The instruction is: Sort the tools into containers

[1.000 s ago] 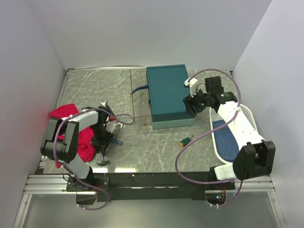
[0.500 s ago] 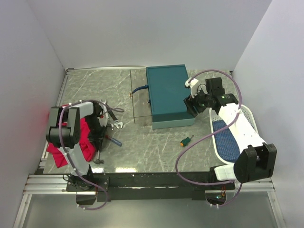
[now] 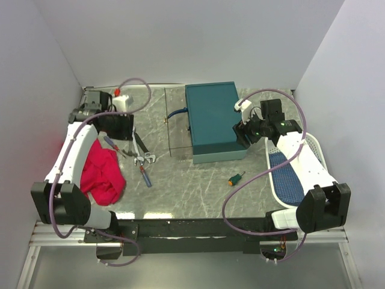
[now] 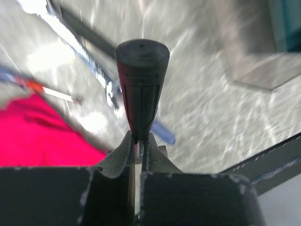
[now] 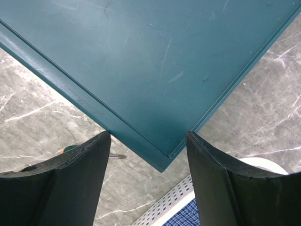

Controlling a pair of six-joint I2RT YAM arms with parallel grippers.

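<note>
In the left wrist view my left gripper (image 4: 138,139) is shut on the thin neck of the small hammer, whose black handle (image 4: 141,80) points up toward the camera. From above, that gripper (image 3: 116,126) hangs over the far left of the table. Below it lie a blue-handled screwdriver (image 3: 139,144), a silver wrench (image 3: 147,158) and the red-and-blue screwdriver (image 3: 145,175). The stubby screwdriver (image 3: 236,179) lies mid-table. My right gripper (image 5: 148,141) is open and empty above the near right corner of the shut teal box (image 5: 155,61). The white basket (image 3: 310,158) stands at the right.
A red cloth (image 3: 102,174) lies crumpled at the left front, beside the left arm. The basket's perforated rim (image 5: 171,202) and blue lining show under the right gripper. White walls close in the table on three sides.
The left gripper closed on the hammer and swung with it from the front left up to the far left. The red cloth shifted. The right arm stayed put.
</note>
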